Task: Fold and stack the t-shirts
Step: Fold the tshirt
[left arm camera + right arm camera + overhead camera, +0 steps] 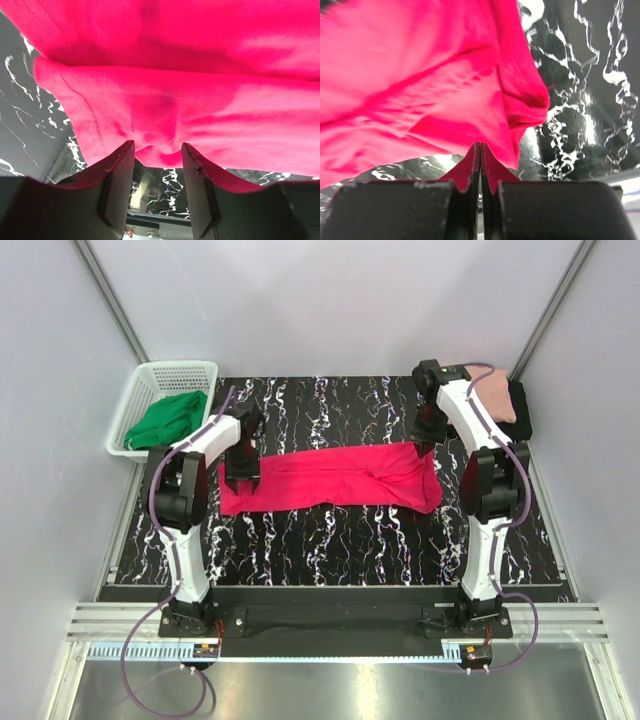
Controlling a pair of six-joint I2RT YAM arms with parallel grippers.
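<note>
The crimson-pink t-shirt (pixel 330 478) lies as a long folded strip across the black marble table (pixel 330 550). My left gripper (pixel 240 476) is at its left end. In the left wrist view that gripper (pixel 157 147) stands open, with the cloth's edge (pixel 160 120) just beyond the tips and bare table in the gap. At the strip's far right corner is my right gripper (pixel 427 445). Its tips (pixel 480 145) are pressed together well above the shirt's edge (pixel 445 100). A folded pale salmon-pink t-shirt (pixel 495 395) rests on a black one (pixel 521 412) at the back right.
A white basket (pixel 150 375) holding a green cloth (pixel 165 420) stands off the table's back left corner. Grey walls close in both sides and the back. The arm bases sit on a rail along the near edge.
</note>
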